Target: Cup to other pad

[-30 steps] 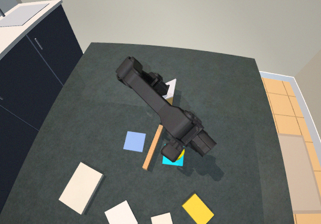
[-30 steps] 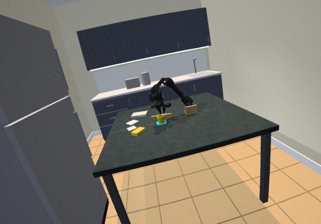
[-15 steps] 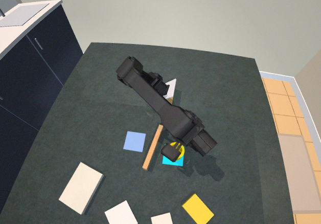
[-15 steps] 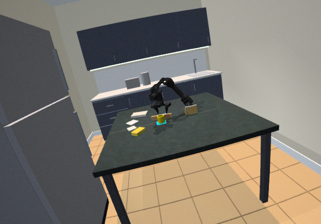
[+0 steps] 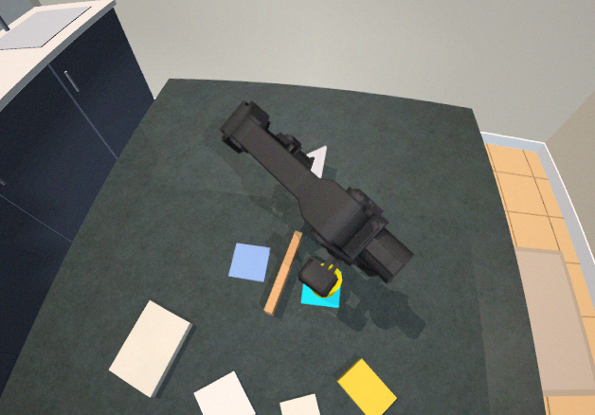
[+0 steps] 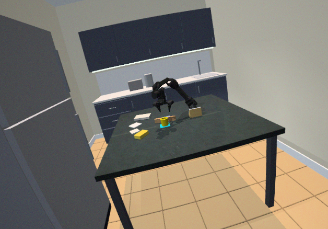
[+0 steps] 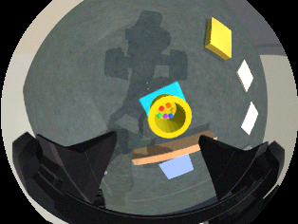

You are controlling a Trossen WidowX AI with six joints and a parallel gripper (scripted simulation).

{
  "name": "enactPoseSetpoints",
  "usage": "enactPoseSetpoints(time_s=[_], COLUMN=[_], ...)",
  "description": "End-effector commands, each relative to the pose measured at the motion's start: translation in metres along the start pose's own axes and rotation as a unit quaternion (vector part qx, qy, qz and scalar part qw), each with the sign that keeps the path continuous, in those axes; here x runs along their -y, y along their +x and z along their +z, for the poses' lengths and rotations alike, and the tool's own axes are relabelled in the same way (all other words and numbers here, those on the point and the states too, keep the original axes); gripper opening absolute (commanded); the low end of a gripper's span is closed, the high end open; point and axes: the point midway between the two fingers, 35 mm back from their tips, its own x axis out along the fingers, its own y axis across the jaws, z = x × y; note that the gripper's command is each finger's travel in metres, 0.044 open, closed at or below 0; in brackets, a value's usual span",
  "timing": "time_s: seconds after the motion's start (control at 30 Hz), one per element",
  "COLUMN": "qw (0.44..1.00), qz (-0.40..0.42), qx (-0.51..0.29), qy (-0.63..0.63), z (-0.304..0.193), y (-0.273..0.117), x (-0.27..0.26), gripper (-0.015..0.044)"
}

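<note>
Cup (image 5: 337, 284) (image 6: 164, 121) (image 7: 187, 122) yellow, round, upright, multicolored marbles (image 7: 166, 111) inside, on cyan pad (image 5: 319, 299) (image 6: 164, 126) (image 7: 163, 91), tool (image 5: 331, 266) (image 6: 164, 111) (image 7: 158, 139) w/ fingers wide open, nothing held.

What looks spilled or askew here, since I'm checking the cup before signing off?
Nothing stands out: the yellow cup stands upright on the cyan pad, and the marbles I can see lie inside it.

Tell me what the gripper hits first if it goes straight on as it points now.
Likely the round yellow cup, below the open gripper; depth and exact alignment are hard to judge.
</note>
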Motion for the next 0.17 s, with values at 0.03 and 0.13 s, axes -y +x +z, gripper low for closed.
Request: enactPoseSetpoints(time_s=[0.03, 0.13], qw=[1.0, 1.0], qz=[0.001, 0.001], qx=[0.002, 0.002], qy=[0.004, 0.004], z=[0.0001, -0.0002], y=[-0.0152, -0.0183], x=[0.0, 0.0002], gripper=[0.044, 0.044])
